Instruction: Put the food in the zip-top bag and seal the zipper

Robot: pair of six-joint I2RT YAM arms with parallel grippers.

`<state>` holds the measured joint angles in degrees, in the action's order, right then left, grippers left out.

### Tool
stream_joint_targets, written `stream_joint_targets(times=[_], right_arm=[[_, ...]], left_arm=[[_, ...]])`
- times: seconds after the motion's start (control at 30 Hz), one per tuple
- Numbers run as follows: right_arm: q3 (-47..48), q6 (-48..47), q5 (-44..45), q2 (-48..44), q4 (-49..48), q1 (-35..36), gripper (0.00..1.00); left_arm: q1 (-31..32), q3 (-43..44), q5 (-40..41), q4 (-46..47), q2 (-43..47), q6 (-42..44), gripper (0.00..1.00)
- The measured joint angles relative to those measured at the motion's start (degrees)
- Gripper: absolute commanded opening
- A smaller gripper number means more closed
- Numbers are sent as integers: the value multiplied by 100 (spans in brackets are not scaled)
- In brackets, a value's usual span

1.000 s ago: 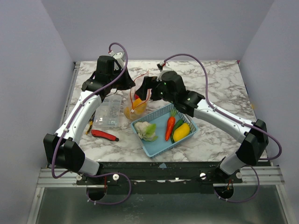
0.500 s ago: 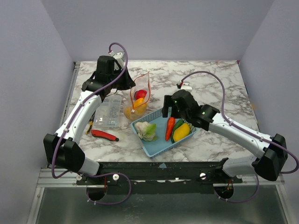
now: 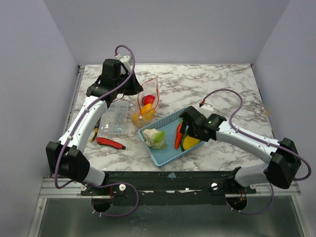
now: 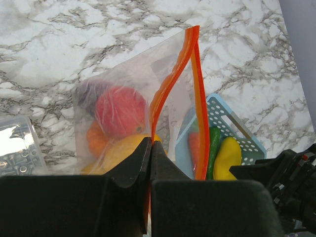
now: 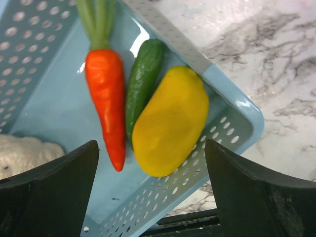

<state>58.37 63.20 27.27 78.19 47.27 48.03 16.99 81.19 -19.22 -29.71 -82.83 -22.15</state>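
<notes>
The zip-top bag stands upright at the table's middle with a red fruit and orange and yellow pieces inside. My left gripper is shut on the bag's red-orange zipper, holding the mouth up; it also shows in the top view. My right gripper is open and empty, just above the blue basket. Below it lie an orange carrot, a green cucumber and a yellow fruit. A white-green vegetable lies in the basket's left part.
A clear rigid box lies left of the bag. A red-and-black handled tool lies near the front edge, left of the basket. Grey walls stand on the left and right of the marble table.
</notes>
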Motion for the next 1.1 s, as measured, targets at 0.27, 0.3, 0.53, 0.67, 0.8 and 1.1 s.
stream_joint_targets(times=[0.27, 0.3, 0.53, 0.67, 0.8, 1.1], right_arm=[[-2, 826, 382, 693, 249, 0, 87], [4, 870, 417, 811, 245, 0, 86], [28, 990, 472, 1438, 166, 0, 61], [190, 911, 446, 1528, 81, 0, 39], [507, 859, 444, 1534, 245, 0, 24], [741, 466, 448, 1097, 358, 0, 24]], left_arm=[[0, 0, -11, 0, 0, 0, 0], [0, 0, -13, 0, 0, 0, 0], [0, 0, -33, 0, 0, 0, 0], [0, -2, -37, 0, 0, 0, 0], [0, -2, -39, 0, 0, 0, 0], [0, -2, -61, 0, 0, -2, 0]])
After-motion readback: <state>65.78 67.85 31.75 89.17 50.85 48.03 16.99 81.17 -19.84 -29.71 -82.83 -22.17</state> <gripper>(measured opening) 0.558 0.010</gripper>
